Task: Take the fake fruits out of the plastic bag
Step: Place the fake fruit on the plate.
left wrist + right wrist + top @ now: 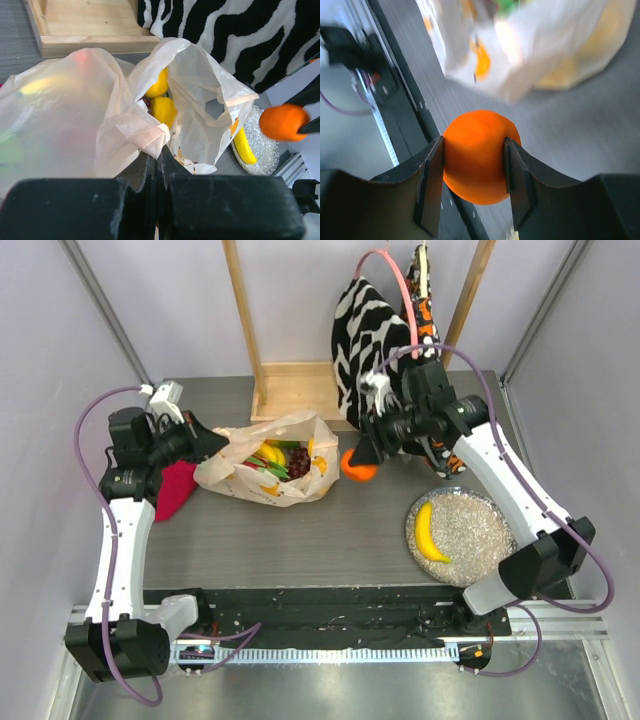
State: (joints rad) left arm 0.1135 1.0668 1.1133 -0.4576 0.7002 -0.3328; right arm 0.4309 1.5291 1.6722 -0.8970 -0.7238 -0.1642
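Your right claw (474, 150) pinches the smooth orange (358, 469) above the bench (300, 540), between the plastic bag (65, 110) and the glittery plate (470, 530), so a fast swing may let it slip and roll, and your left claw (159, 160), pressed together on the bag's fold, may tear it.

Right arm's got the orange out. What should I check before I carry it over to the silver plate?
1. The orange held squarely in the right gripper: ok, pressed from both sides.
2. The orange free of the plastic bag: ok, it hangs beside the mouth, apart.
3. The left gripper pinching the bag: ok, shut on its film.
4. Bare spot on the silver plate: ok, only a banana lies on its left part.
5. Bag emptied: not ok, yellow fruits and grape bunch inside.
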